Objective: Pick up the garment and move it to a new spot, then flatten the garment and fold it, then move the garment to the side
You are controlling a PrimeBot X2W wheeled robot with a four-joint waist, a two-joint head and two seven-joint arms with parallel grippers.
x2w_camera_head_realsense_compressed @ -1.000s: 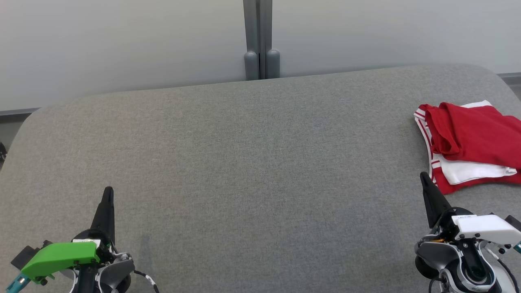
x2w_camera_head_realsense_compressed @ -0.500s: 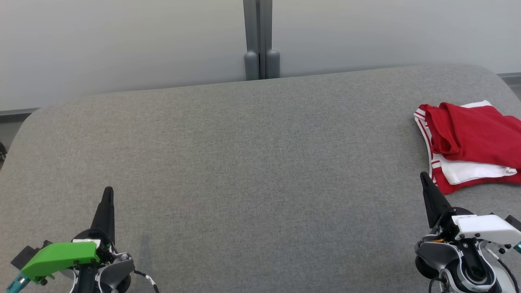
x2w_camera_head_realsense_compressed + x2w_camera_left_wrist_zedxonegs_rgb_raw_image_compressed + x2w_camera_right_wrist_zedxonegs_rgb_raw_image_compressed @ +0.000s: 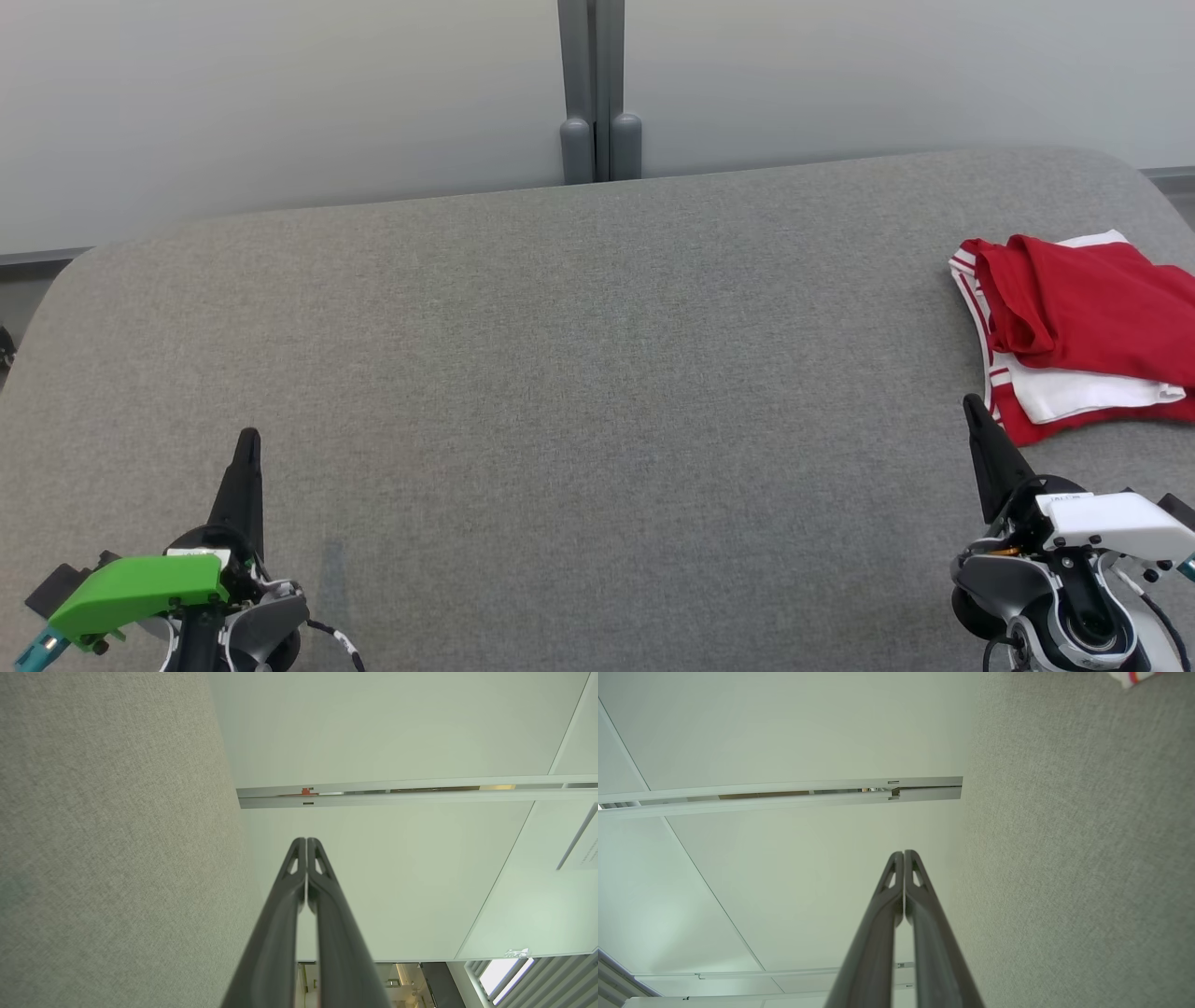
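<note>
Two grippers, jaws pressed together, holding nothing: left gripper [image 3: 248, 437] lower left of the head view under a green cover [image 3: 131, 583], right gripper [image 3: 972, 403] lower right under a white cover [image 3: 1111, 523] whose small label [image 3: 1064, 499] is unreadable. The garment [image 3: 1088, 308], red cloth with white panels and striped trim, lies folded but rumpled at the right edge of the head view, cut off by the frame, just beside the right gripper's tip. The table [image 3: 579, 355] is grey woven fabric with rounded corners; the sign [image 3: 581, 851] at the right edge of the left wrist view is illegible.
</note>
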